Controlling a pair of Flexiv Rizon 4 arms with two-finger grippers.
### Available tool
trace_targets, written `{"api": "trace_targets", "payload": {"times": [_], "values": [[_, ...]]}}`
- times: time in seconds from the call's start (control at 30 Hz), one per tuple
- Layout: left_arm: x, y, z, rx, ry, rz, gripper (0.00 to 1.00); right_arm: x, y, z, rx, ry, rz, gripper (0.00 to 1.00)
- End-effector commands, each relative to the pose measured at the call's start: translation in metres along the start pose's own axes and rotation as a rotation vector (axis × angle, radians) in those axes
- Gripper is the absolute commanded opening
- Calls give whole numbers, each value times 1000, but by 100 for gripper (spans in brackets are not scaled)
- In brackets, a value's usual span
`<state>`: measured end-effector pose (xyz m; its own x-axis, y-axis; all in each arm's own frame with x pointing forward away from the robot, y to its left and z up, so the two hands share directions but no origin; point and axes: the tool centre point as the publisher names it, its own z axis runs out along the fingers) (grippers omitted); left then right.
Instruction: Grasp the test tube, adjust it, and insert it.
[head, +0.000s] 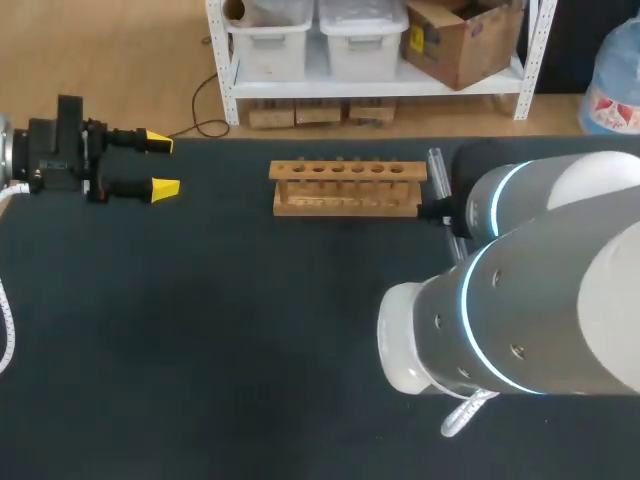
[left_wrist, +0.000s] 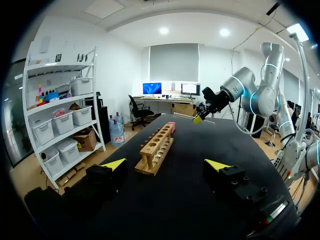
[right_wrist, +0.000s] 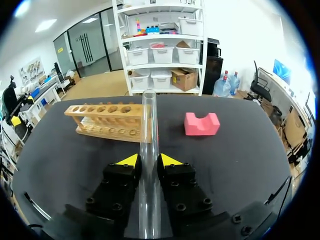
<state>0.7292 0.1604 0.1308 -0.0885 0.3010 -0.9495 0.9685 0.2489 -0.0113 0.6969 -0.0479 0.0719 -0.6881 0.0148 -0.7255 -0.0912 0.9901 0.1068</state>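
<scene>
1. Test tube (right_wrist: 148, 115): clamped from both sides between the yellow tips of the right gripper (right_wrist: 149, 160). Its length runs across the fingers and points ahead beside the wooden rack (right_wrist: 107, 120). It is carried above the table (head: 200, 350), near the rack's right end and not yet over any hole. Which end is the mouth cannot be told.
2. Left gripper (head: 160, 165): fingers spread wide with nothing between them, parked at the table's left side, well apart from the rack.
3. Step in hand, as judged: adjustment. Nothing has been inserted; every hole that can be seen is empty.
4. Because the tube lies well off upright across the fingers, it should be turned upright, closed end down, before descent. A handover to the idle left gripper may be needed for this.
5. Pressure on the glass should be kept light but sure, since a smooth tube is likely to slip lengthwise.
6. One hole should be chosen, the tube centred above it, and the tube lowered slowly; the pink block (right_wrist: 202, 124) beside the rack should be avoided.
</scene>
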Motion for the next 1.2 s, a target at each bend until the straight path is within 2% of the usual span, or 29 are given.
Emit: {"api": "trace_targets", "payload": {"times": [0.03,0.17,0.33,0.73,1.2], "values": [[1,-1,0,-2,-4,3,100,-3,10,8,-28,-11,1,0],[1,-1,0,-2,-4,3,100,-3,18,10,-51,-13,-12,0],[1,-1,0,-2,-4,3,100,1,28,15,-14,-20,-15,0],[1,-1,0,-2,-4,3,100,4,50,31,7,-44,-34,0],[1,-1,0,-2,-4,3,100,8,55,40,0,3,-60,0]]}}
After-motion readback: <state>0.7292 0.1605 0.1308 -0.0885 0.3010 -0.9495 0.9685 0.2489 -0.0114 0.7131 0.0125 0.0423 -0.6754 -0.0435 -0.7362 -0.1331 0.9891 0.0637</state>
